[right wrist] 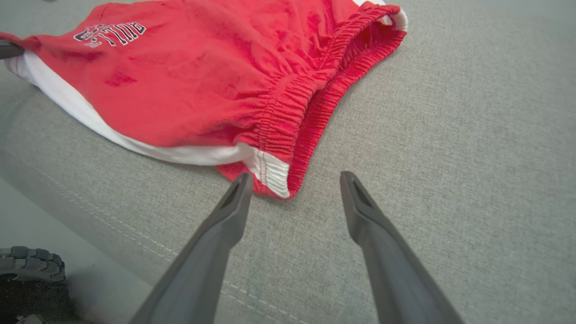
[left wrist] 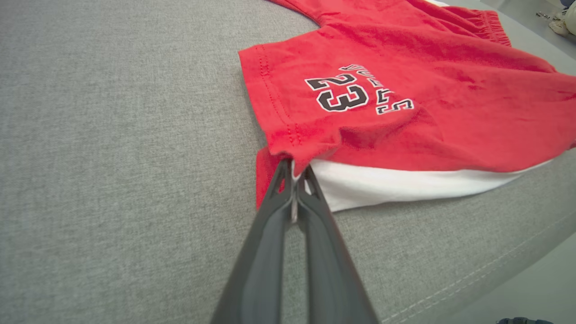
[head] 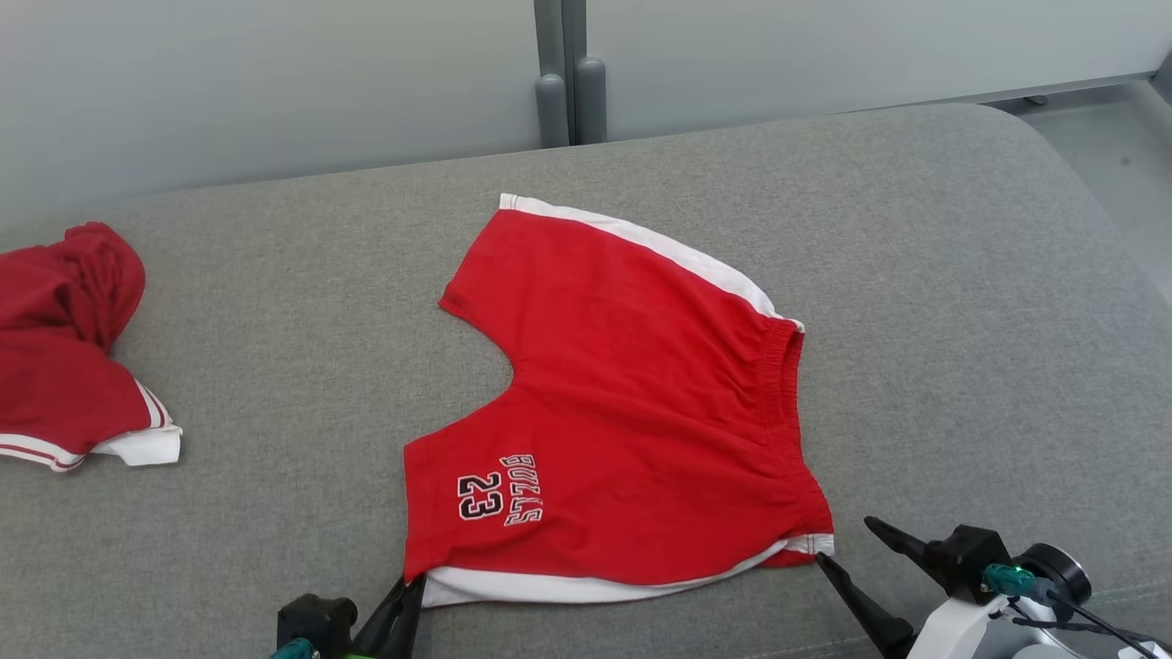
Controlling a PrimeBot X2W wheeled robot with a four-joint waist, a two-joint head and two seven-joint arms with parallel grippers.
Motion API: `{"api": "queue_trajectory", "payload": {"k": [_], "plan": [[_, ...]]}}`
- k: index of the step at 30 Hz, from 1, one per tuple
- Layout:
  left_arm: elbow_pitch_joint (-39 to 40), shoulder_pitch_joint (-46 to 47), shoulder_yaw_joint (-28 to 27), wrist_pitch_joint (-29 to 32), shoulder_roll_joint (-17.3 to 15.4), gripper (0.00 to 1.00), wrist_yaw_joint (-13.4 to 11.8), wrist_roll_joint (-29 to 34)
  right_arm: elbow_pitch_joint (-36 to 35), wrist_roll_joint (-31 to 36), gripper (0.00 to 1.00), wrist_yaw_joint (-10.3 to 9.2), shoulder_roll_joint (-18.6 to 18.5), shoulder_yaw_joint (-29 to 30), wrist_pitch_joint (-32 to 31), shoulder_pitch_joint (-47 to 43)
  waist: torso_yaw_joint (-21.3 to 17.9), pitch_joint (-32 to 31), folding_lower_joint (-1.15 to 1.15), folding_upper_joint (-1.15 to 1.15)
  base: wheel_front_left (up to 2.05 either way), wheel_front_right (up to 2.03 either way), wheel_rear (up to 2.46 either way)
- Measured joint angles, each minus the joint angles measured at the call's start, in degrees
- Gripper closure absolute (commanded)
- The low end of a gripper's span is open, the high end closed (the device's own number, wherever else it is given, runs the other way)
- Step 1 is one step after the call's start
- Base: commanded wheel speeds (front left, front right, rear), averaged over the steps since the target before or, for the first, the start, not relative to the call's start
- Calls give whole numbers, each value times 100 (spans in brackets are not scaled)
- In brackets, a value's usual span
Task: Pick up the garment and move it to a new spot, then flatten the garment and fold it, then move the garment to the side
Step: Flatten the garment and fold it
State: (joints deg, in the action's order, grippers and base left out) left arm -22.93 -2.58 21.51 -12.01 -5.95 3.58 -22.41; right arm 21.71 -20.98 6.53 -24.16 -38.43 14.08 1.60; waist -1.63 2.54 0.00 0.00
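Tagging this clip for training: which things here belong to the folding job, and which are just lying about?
Job: red shorts; left hand, shut on their hem corner; right hand, open by the waistband.
Lying about: crumpled red garment, far left; grey cushion underneath.

From the head camera we look down from up high and see the whole red shorts (head: 623, 403) spread on the grey cushion (head: 275, 366), with the wall (head: 275, 82) behind. Our left wrist camera sits low and very close, looking along the left gripper (left wrist: 297, 168) at the leg corner with the number 23 (left wrist: 337, 92). Our right wrist camera is low and close too, looking along the right gripper (right wrist: 295, 176) at the waistband (right wrist: 315, 85) corner. All three views share the white edge (head: 586, 586) of the shorts nearest to us.
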Motion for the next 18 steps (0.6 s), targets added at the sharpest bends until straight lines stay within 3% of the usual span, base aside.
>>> {"api": "queue_trajectory", "payload": {"k": [8,11,12,13,16,17,18], "plan": [[116,4,47,-16,0,100,48,0,209,71,2,52,13,-275,1,293,172,77,0,0,0,0,0],[123,11,68,-18,1,100,51,0,293,71,20,52,24,-343,0,294,225,91,0,0,0,0,0],[127,18,75,-23,2,100,52,0,322,69,44,52,27,-355,1,295,252,97,0,0,0,0,0],[131,23,78,-23,2,100,52,0,355,66,53,52,31,-379,0,300,279,103,0,0,0,0,0],[141,23,73,-34,3,100,53,0,431,26,66,53,48,-453,0,333,350,109,0,0,0,0,0],[155,23,59,-63,3,100,53,0,447,22,75,53,63,-470,0,365,365,108,0,0,0,0,0],[166,23,46,-66,4,100,53,-1,452,-9,91,53,83,-472,1,397,372,106,0,0,0,0,0]]}}
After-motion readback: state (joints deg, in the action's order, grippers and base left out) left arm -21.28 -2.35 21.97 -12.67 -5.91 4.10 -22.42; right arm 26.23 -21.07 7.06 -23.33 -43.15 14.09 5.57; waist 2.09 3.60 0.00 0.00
